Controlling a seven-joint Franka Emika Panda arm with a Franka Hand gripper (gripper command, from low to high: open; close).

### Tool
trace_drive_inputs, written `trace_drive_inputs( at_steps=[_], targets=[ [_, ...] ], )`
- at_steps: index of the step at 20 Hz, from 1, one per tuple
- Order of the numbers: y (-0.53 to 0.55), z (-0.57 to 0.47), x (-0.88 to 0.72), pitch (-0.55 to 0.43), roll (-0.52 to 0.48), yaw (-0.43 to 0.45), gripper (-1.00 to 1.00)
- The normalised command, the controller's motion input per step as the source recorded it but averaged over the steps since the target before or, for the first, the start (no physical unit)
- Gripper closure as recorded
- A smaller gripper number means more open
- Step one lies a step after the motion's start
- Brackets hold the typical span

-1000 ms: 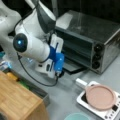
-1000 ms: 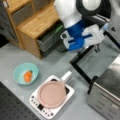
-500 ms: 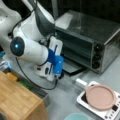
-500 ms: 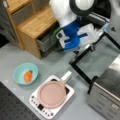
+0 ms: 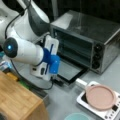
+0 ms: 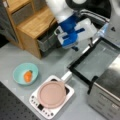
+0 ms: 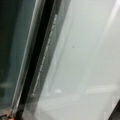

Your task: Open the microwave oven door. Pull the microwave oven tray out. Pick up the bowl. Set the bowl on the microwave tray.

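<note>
With the microwave oven door (image 6: 98, 58) dropped flat, the pincer (image 6: 75, 47), whose jaws are fully apart, hangs at its outer edge and could snag there.

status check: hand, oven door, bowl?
Hand low at the door's outer edge, nothing visibly held. Microwave oven door folded down flat. Bowl apart on the table, orange item inside. Tray not visible outside the oven.
</note>
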Motion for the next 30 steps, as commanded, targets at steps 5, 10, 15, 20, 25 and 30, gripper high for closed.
trace_drive_inputs(
  at_steps=[5,10,15,20,25,30],
  targets=[
    [0.40,0.02,-0.01,-0.015,0.103,0.097,-1.00],
    [0.59,-0.12,-0.02,-0.178,0.224,0.097,-1.00],
    [0.30,-0.20,-0.02,-0.285,0.328,0.154,-1.00],
    [-0.16,-0.24,0.03,-0.228,0.379,0.161,-1.00],
    [-0.23,-0.25,0.06,-0.114,0.395,0.116,-1.00],
    [-0.06,-0.16,0.04,-0.025,0.411,0.030,-1.00]
  ],
)
